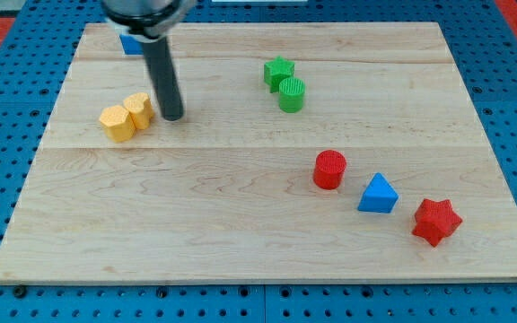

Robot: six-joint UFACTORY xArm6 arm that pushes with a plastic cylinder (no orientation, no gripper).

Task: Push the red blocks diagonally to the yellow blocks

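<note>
Two chunky yellow blocks [126, 117] touching, my tip [172, 117] just right of them, no claw, red cylinder [329, 170], red star [436, 221], blue wedge [378, 195] between, grainy wood desk [240, 233].

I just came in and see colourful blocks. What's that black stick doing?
It's a robot arm's rod, used to push blocks around a wooden board. Right now my tip sits just to the view's right of two yellow blocks, close to them. The red cylinder and red star are far off at the lower right, with a blue triangle between them. A green pair sits near the top, and a blue block peeks out behind the rod. The reds are nowhere near the yellows yet.
</note>
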